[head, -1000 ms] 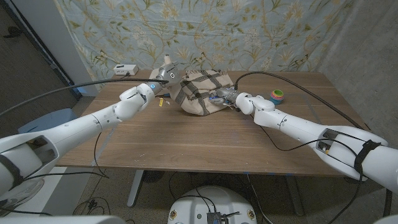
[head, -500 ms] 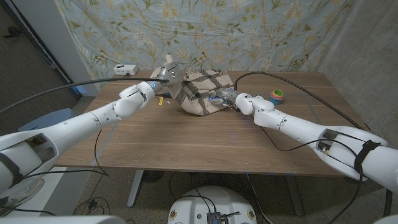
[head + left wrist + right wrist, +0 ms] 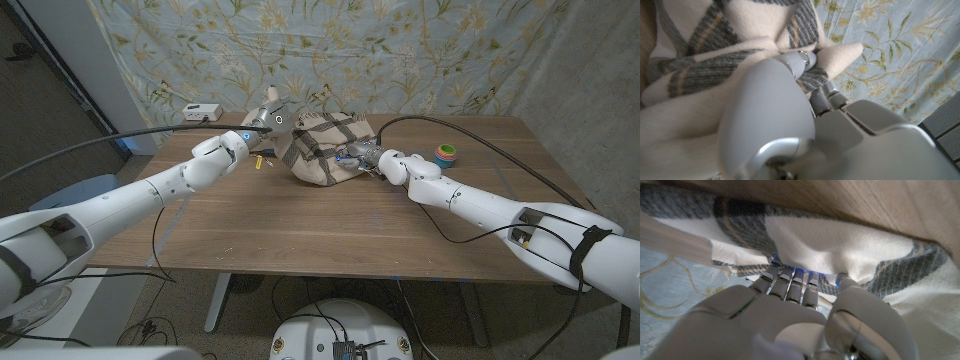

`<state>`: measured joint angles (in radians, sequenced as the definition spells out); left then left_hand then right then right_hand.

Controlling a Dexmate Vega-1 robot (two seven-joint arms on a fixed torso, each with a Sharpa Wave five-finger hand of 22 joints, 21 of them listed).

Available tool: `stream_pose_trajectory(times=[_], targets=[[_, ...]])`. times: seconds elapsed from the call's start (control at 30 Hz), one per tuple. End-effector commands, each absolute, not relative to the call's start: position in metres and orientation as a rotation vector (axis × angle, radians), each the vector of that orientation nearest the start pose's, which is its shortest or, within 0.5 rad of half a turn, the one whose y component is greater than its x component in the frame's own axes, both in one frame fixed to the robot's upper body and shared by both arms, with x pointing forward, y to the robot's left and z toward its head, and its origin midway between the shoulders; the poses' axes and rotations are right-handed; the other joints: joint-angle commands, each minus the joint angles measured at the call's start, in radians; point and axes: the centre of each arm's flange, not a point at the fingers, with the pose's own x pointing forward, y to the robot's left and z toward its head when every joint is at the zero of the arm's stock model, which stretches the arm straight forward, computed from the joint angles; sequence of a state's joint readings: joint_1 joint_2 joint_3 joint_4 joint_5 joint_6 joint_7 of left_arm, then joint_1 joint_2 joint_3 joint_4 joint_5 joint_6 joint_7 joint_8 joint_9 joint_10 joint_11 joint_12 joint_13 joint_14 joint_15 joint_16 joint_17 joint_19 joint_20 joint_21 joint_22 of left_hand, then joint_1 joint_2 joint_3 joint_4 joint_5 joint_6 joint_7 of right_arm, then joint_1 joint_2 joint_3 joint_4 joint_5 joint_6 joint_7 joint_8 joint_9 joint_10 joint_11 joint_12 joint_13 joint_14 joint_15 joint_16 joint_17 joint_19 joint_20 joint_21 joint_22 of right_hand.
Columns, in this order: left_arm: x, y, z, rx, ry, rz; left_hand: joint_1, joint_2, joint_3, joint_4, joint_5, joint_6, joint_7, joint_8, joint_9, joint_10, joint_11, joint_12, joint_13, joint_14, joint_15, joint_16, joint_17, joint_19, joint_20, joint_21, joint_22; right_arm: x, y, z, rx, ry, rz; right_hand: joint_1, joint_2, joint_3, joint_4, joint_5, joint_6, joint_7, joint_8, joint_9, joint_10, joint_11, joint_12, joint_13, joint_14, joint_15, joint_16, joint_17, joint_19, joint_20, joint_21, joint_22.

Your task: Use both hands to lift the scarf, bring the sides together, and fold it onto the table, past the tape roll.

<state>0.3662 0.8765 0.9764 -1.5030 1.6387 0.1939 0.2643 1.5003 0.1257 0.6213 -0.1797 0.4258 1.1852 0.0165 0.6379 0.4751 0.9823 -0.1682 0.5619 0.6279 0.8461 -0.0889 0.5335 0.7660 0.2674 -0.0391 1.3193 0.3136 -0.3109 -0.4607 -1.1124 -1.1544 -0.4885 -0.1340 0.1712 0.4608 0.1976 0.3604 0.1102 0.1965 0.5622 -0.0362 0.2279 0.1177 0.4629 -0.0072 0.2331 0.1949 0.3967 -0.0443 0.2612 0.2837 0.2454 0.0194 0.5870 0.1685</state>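
Observation:
The cream scarf (image 3: 325, 150) with grey plaid stripes lies bunched in a heap at the far middle of the wooden table (image 3: 320, 225). My left hand (image 3: 262, 123) grips the scarf's left end, and a flap of cloth stands up above it. In the left wrist view my left hand (image 3: 770, 105) has its fingers buried in the scarf (image 3: 705, 55). My right hand (image 3: 360, 154) holds the heap's right side. In the right wrist view its fingers (image 3: 790, 277) dig into the scarf's (image 3: 840, 245) folds. A colourful tape roll (image 3: 445, 153) sits right of the heap, behind my right forearm.
A white box (image 3: 202, 111) with a cable stands at the table's far left corner. A small yellow object (image 3: 262, 163) lies beside the scarf, under my left hand. A floral curtain (image 3: 400, 50) hangs behind the table. Bare wood stretches from the scarf to the near edge.
My right hand has stayed still in the scarf. The left hand and the heap look the same.

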Motion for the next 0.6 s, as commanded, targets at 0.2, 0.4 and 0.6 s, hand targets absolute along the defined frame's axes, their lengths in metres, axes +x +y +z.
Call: stream_pose_trajectory(times=[0.2,0.4,0.6], targets=[[0.614,0.136,0.204,-2.521,1.484,-0.738,-0.017,-0.008,0.029,0.000,-0.028,-0.025,0.003,0.021,0.013,-0.007,-0.013,-0.003,0.090,0.117,-0.129,0.008,0.073,-0.050,-0.044,0.086,-0.096,0.704,-0.084,-0.088,-1.752,-0.338,0.544,-0.032,-0.016,0.026,0.027,0.008,0.009,0.001,-0.013,0.071,0.012,0.001,-0.008,0.005,0.032,-0.028,-0.003,-0.002,0.080,0.009,-0.007,0.007],[0.614,0.135,0.208,-2.511,1.499,-0.761,-0.017,-0.009,0.031,-0.001,-0.030,-0.025,0.003,0.022,0.011,-0.006,-0.015,-0.007,0.092,0.119,-0.129,0.005,0.079,-0.053,-0.044,0.094,-0.103,0.704,-0.083,-0.078,-1.740,-0.357,0.515,-0.026,-0.017,0.037,0.019,0.010,-0.008,-0.007,-0.023,0.071,0.003,0.009,-0.014,0.005,0.025,-0.025,-0.010,-0.008,0.080,0.010,-0.010,0.007],[0.615,0.134,0.207,-2.502,1.506,-0.756,-0.018,-0.009,0.034,0.000,-0.032,-0.027,0.003,0.024,0.012,-0.004,-0.015,-0.010,0.094,0.121,-0.129,0.002,0.084,-0.056,-0.044,0.101,-0.109,0.702,-0.080,-0.060,-1.711,-0.401,0.476,-0.015,-0.022,0.043,0.005,0.010,-0.022,-0.011,-0.030,0.071,-0.003,0.015,-0.018,0.005,0.022,-0.021,-0.011,-0.010,0.082,0.011,-0.013,0.007]])
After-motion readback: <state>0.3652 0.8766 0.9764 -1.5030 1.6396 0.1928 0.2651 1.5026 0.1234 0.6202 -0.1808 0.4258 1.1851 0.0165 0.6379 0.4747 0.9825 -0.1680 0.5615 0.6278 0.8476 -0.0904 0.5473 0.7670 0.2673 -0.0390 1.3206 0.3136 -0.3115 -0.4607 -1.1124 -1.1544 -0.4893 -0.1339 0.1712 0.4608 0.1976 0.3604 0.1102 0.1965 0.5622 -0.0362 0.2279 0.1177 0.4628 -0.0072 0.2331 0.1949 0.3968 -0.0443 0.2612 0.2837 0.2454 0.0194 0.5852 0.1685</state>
